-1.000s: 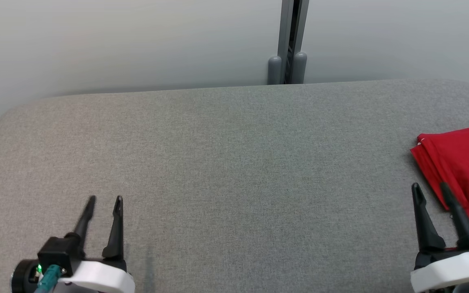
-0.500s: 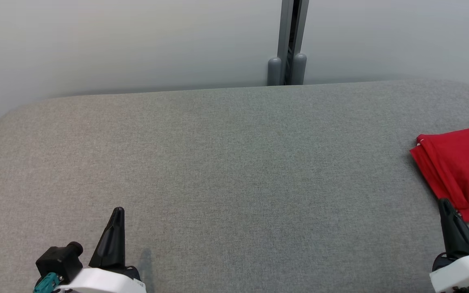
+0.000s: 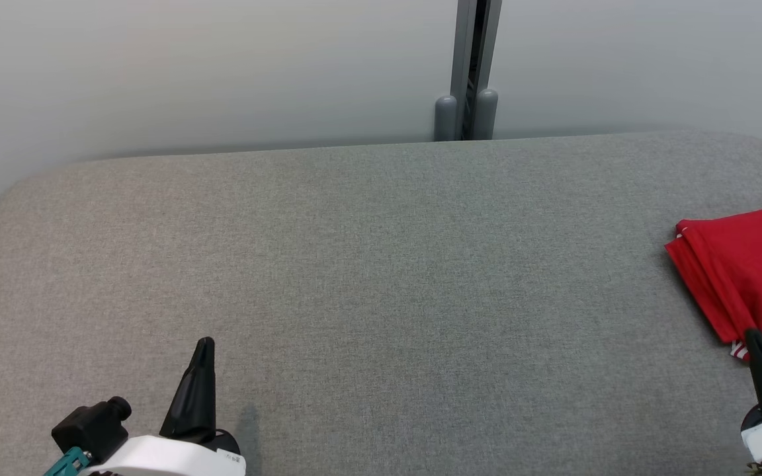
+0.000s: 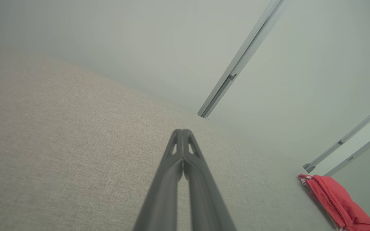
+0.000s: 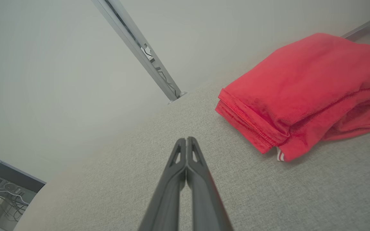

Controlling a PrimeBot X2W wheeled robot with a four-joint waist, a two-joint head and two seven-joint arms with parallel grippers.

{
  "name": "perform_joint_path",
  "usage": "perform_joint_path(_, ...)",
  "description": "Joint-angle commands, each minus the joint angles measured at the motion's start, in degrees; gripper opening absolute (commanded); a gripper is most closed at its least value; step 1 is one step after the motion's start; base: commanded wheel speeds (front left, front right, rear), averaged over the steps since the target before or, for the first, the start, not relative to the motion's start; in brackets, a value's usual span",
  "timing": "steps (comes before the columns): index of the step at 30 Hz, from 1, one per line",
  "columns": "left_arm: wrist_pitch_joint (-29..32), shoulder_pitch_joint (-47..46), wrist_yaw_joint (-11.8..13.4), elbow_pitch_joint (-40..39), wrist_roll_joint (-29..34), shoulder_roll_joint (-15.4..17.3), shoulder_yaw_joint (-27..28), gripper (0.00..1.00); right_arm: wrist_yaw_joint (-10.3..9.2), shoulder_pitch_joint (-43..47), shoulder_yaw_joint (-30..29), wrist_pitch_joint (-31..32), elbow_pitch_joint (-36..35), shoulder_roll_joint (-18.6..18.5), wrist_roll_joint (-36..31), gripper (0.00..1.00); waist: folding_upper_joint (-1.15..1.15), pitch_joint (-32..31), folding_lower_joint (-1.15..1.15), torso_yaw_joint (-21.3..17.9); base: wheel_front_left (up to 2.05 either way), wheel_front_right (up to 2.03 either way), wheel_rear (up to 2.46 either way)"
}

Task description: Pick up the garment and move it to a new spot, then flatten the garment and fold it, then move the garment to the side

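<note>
Both grippers have closed and drawn back towards the robot since a second ago. The left gripper (image 3: 204,347) and the right gripper (image 3: 753,340) had their fingers spread then. Now each pair is pressed together on nothing, and in the left wrist view the fingers (image 4: 167,186) meet at their tips. The right one has also backed off to just beside the cloth's near corner. The folded red fabric garment (image 3: 745,271) has not budged. It lies in a tidy stack of layers at the right end of the grey cloth-covered desk (image 3: 381,264), partly cut off by the edge of the head view, with a bit of white-striped trim poking out at its near corner. To my eye the job looks as good as finished: the lifting, flattening, folding and setting aside all seem done. Nothing appears left but for the arms to settle.
</note>
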Motion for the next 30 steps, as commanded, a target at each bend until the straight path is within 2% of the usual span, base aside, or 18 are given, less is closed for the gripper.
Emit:
perform_joint_path(1,-0.39,-0.80,-0.61,-0.94,-2.30,0.13,0.00,0.00,0.01,-1.60,-1.26,1.16,0.12,-0.96,2.67,0.00,0.00,-0.03,0.00,0.00,0.00,0.00,0.00)
perform_joint_path(30,-1.38,-0.51,-4.34,-1.25,-20.99,-2.26,-1.67,0.00,0.01,-5.23,-10.40,11.84,7.22,-2.74,22.83,0.00,0.00,-0.53,0.00,-0.03,0.00,0.00,0.00)
